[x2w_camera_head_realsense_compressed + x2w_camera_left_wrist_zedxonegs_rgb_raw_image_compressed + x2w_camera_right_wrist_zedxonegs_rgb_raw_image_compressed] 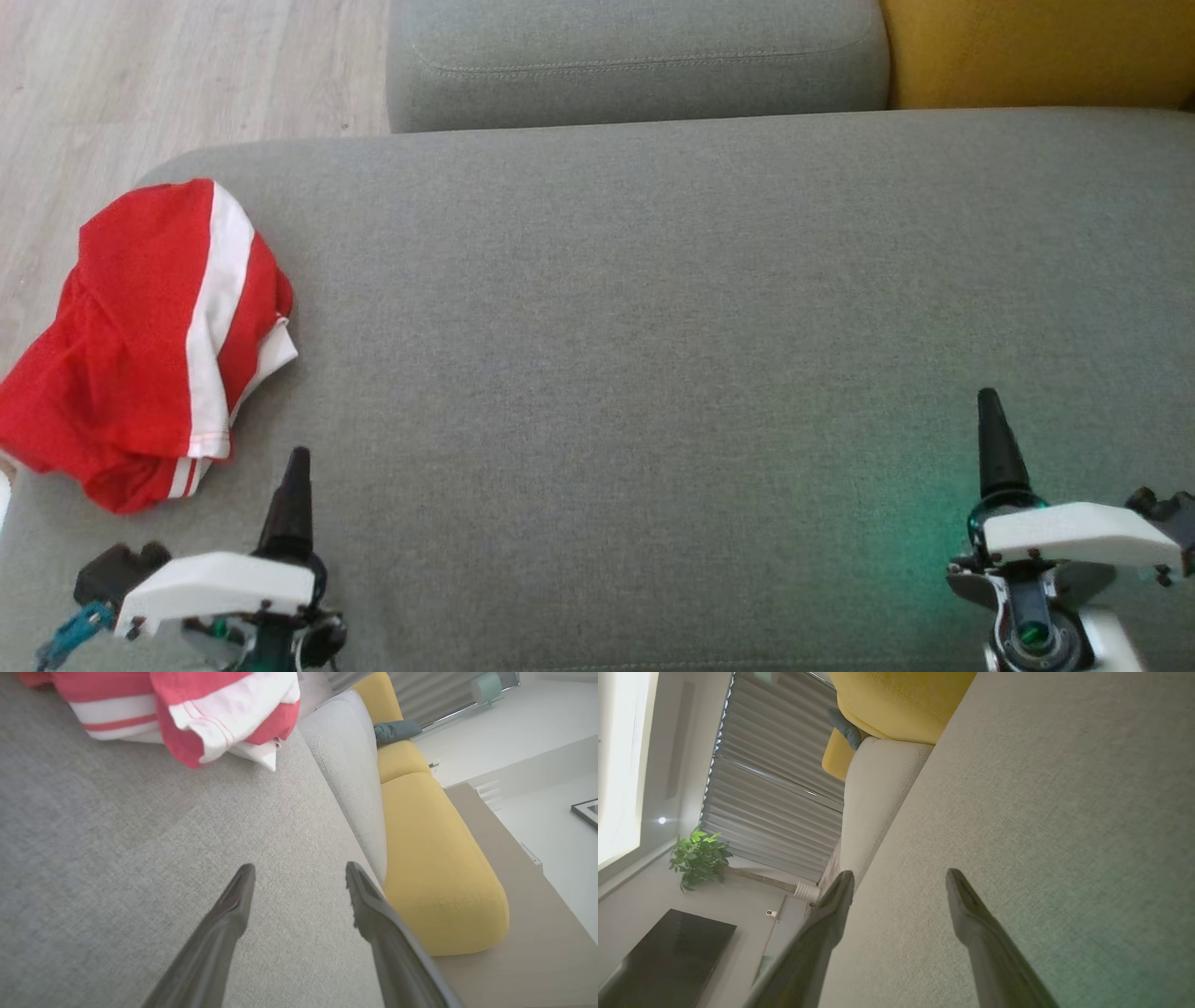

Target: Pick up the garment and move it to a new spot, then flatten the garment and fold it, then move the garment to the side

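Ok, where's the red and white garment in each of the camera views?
Head view: the garment lies crumpled at the far left, on the grey seat's left end.
Left wrist view: top left, on the same seat.
Right wrist view: grey seat and window blinds ahead.
Shared landmark: the yellow cushion, top right in the head view, right of centre in the left wrist view, top centre in the right wrist view.

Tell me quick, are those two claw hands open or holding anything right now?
Left gripper: open, holding nothing; the red and white garment lies apart from it.
Right gripper: open, holding nothing.
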{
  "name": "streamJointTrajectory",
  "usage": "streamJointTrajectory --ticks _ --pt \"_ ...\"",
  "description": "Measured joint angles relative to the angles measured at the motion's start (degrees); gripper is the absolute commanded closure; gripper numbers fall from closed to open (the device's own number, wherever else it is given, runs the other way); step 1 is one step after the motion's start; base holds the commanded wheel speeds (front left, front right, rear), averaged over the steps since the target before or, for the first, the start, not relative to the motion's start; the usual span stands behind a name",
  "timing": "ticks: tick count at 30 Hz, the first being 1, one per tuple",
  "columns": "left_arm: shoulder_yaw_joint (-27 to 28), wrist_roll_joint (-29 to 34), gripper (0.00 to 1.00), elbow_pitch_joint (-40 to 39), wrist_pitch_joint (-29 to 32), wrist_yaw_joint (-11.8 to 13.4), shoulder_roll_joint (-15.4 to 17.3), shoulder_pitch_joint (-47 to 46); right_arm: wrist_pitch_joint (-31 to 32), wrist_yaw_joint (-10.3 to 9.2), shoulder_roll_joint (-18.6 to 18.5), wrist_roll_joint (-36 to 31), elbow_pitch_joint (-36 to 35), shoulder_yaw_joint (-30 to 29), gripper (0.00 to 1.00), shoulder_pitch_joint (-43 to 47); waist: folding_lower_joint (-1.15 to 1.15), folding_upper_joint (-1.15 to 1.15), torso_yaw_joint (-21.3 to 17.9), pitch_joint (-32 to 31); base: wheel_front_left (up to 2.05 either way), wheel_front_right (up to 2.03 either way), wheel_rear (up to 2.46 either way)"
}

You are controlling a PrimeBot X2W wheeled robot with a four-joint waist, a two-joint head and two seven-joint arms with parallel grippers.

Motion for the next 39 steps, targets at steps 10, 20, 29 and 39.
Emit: streamJointTrajectory --ticks 10,20,29,39 --pt "-1.4 8.0 0.0 0.7 -1.9 0.6 0.1 -0.8 -1.4 0.0 0.0 -7.6 0.9 0.8 0.0 -0.5 0.0 0.0 0.1 0.3 0.0 0.0 0.0" --pt "-3.0 16.2 0.0 1.6 -3.5 2.1 0.2 -1.9 -3.5 0.0 0.0 -15.9 1.6 1.5 0.0 -1.4 0.0 0.0 0.1 0.5 0.0 0.0 0.0" --pt "-4.6 22.9 0.0 1.8 -5.0 3.0 0.5 -2.8 -4.9 0.0 0.0 -22.6 2.1 1.6 0.0 -2.6 0.0 0.0 0.1 0.5 0.0 0.0 0.0" --pt "-5.5 29.2 0.0 2.2 -6.5 4.1 0.7 -2.8 -6.4 0.0 0.0 -29.4 3.1 2.1 0.0 -3.1 0.0 0.0 0.0 0.6 0.0 0.0 0.0"
